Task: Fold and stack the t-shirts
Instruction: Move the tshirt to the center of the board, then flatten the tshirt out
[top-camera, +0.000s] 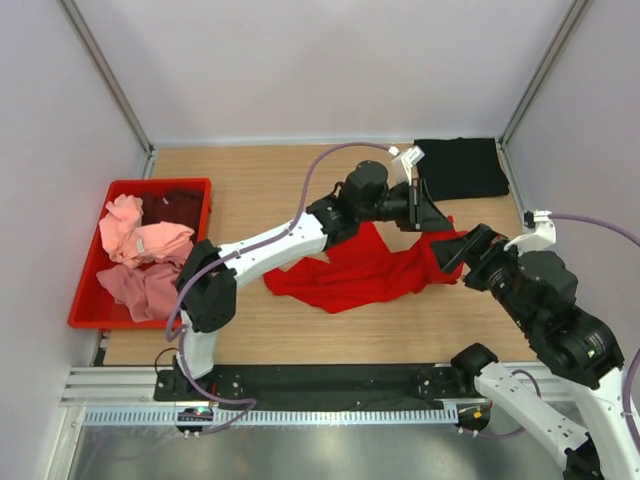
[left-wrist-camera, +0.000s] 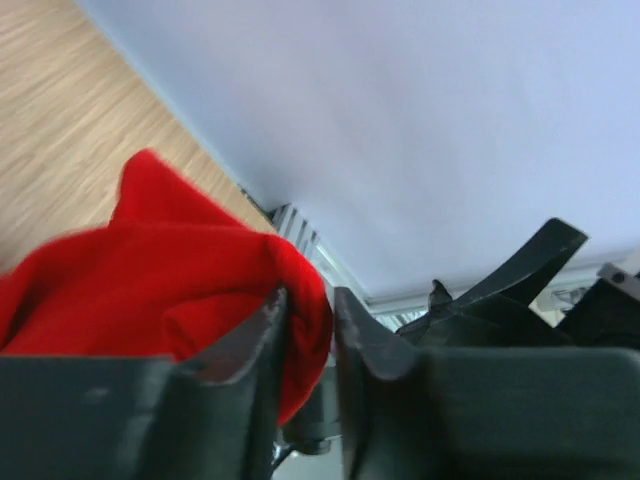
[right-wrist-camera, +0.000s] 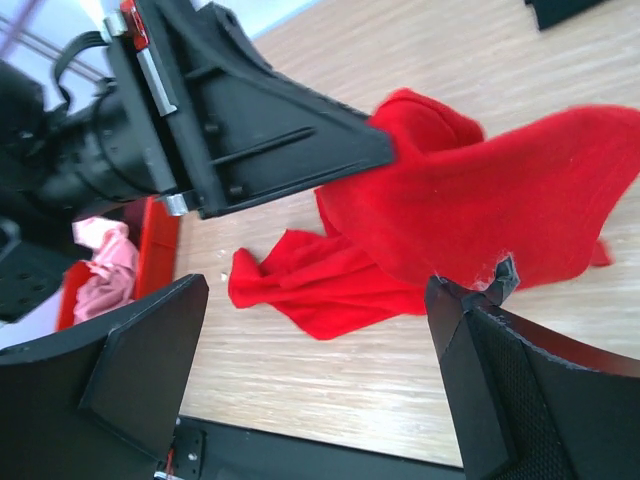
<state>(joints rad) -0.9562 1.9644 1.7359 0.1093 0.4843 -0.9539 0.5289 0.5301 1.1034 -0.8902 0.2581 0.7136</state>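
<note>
**Red shirt pinched on the left, right jaws not yet on it: grab risk**

Layout, big to small: light wood-grain table (top-camera: 260, 180). Rigid red plastic crate (top-camera: 160, 183) at its left edge, holding crumpled light pink cloth t-shirts (top-camera: 140, 245) and a dark maroon one (top-camera: 180, 205). Bright red cloth t-shirt (top-camera: 350, 275) lies mid-table, spread but wrinkled, with its far right part pulled up into a peak. Black cloth t-shirt (top-camera: 460, 167) sits folded flat in the far right corner, close to that peak.

Left gripper (left-wrist-camera: 305, 310) is clenched on a bunched fold of the red shirt; cloth is visibly squeezed between its fingers. Right gripper (right-wrist-camera: 315, 300) is spread wide with nothing in it, aimed at the shirt's right side, near the left gripper. Can't tell whether it touches the cloth.

Judged step: getting a second hold so the shirt can be lifted and laid flat. Folding hasn't started on it.

Risks:
- The left pinch looks like more than one layer. If so, the shirt comes up wadded and won't spread.
- The right could close on the wrong layer or mid-panel rather than an edge, twisting the shirt.
- The grippers are close together, so a small error on approach could knock them together.
- Pulling toward the far right could drag red cloth over the black shirt and rumple it.
</note>
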